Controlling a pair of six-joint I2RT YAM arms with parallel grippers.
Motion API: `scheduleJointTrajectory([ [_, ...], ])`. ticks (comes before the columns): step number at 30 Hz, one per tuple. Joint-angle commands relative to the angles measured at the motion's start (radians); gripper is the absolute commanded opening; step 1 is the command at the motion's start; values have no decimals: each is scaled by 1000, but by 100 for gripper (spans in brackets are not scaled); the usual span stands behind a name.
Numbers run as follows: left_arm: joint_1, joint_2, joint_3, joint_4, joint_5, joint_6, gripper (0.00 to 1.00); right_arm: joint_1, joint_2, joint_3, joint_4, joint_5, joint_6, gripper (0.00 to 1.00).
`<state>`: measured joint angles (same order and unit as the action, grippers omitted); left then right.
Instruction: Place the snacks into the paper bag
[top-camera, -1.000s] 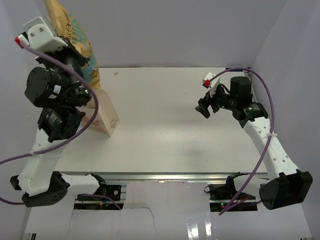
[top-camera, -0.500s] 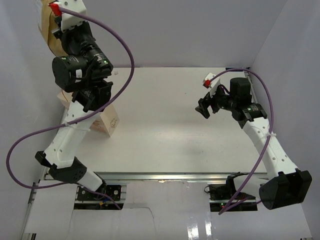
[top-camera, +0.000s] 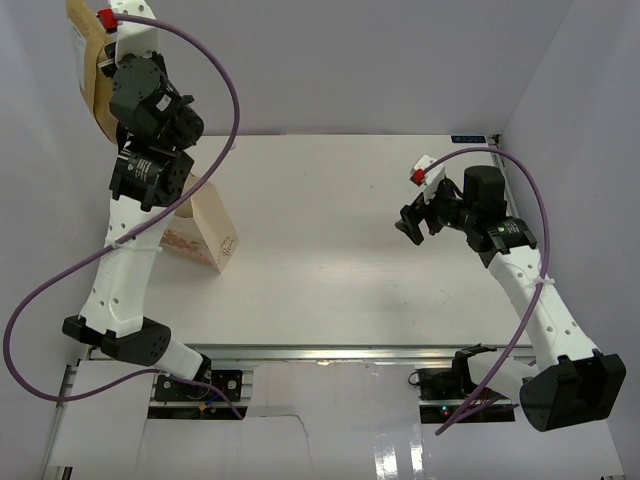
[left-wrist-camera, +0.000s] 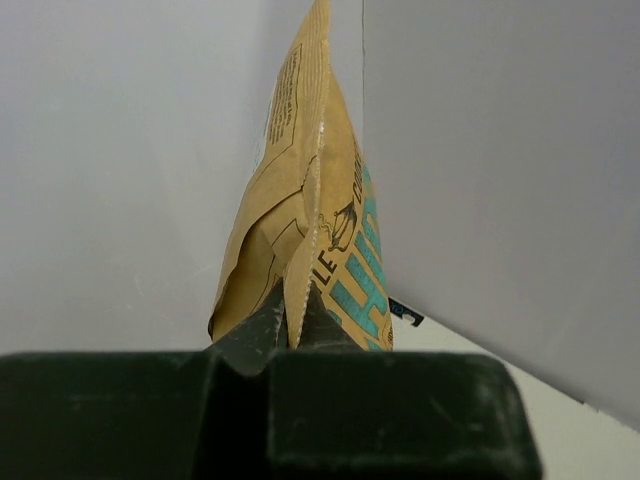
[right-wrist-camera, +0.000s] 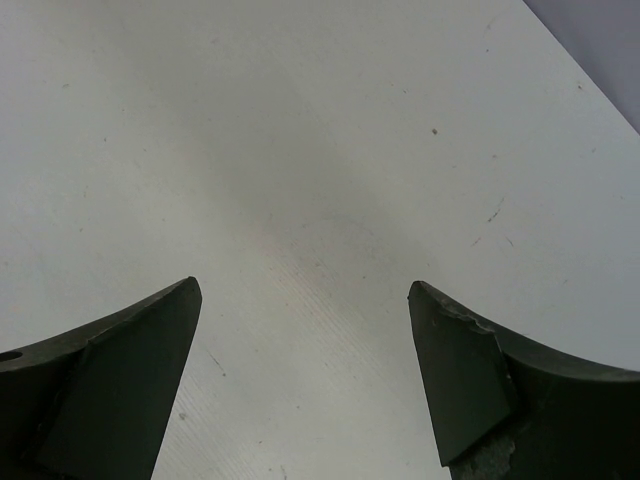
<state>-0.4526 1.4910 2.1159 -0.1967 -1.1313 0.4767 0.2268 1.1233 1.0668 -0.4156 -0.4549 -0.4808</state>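
My left gripper (left-wrist-camera: 295, 305) is shut on the sealed edge of the large yellow-and-teal chip bag (left-wrist-camera: 330, 230) and holds it high in the air at the far left; the bag also shows in the top view (top-camera: 88, 70), behind the raised arm. The cream paper bag (top-camera: 205, 235) stands on the table at the left, below the left arm, which hides part of it. My right gripper (top-camera: 412, 226) is open and empty above the table at the right; its fingers (right-wrist-camera: 130, 370) frame bare tabletop. No other snacks show.
White walls close the table in at the back, left and right. The white tabletop (top-camera: 330, 250) runs between the paper bag and the right gripper. The arm bases and a metal rail (top-camera: 320, 355) sit at the near edge.
My left arm has swung sideways with the chip bag, still holding it high above the paper bag. My right gripper has shifted slightly lower and nearer.
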Motion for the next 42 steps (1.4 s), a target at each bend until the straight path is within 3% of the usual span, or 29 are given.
scheduleJointTrajectory([
  [1,74,-28,0,-306,151,-286,0,-12,-33,-11,28,5,-15,90],
  [8,138,-64,-94,-435,251,-463,0,-32,-48,-39,31,4,-27,90],
  [13,149,-139,-241,-474,349,-613,0,-41,-45,-51,38,-5,-25,90],
  [18,149,-216,-391,-488,373,-691,0,-47,-45,-53,38,-8,-25,90],
  [23,149,-242,-415,-515,389,-748,0,-49,-39,-59,38,-16,-28,90],
  [30,149,-320,-462,-506,458,-787,0,-50,-31,-57,41,-28,-21,90],
  [34,149,-422,-574,-373,590,-721,0,-50,-28,-59,40,-34,-19,90],
  [42,149,-538,-672,-333,648,-656,0,-50,-23,-64,41,-50,-15,90],
])
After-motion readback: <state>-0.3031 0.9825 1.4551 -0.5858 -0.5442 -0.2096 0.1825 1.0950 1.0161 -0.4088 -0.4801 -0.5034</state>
